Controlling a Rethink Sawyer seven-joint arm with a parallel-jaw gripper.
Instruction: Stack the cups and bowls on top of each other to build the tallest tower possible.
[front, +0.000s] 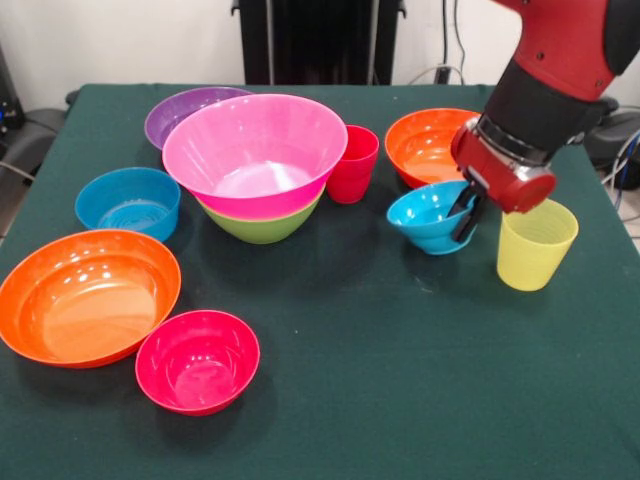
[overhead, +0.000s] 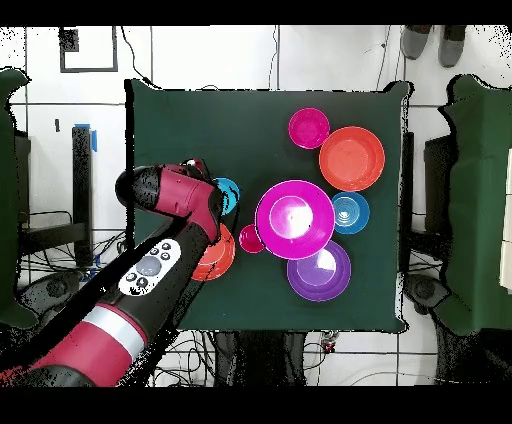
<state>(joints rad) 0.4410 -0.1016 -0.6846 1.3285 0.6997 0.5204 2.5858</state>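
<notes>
My gripper (front: 465, 213) is shut on the right rim of a small blue bowl (front: 425, 217), which hangs tilted just above the cloth. The yellow cup (front: 535, 243) stands right of it. The red cup (front: 353, 163) stands beside the tower: the big pink bowl (front: 255, 150) nested in the green bowl (front: 262, 225). Around them are a purple bowl (front: 190, 112), a second blue bowl (front: 128, 203), two orange bowls (front: 88, 295) (front: 425, 142) and a red-pink bowl (front: 198, 360). In the overhead view my gripper (overhead: 218, 195) is at the blue bowl (overhead: 230, 190); the arm hides the yellow cup.
The green table (front: 400, 400) carries all the bowls but the small blue one I hold. In the overhead view the pink bowl (overhead: 294, 218), purple bowl (overhead: 320, 270), blue bowl (overhead: 349, 212), orange bowl (overhead: 352, 158) and red-pink bowl (overhead: 309, 127) sit on the right half.
</notes>
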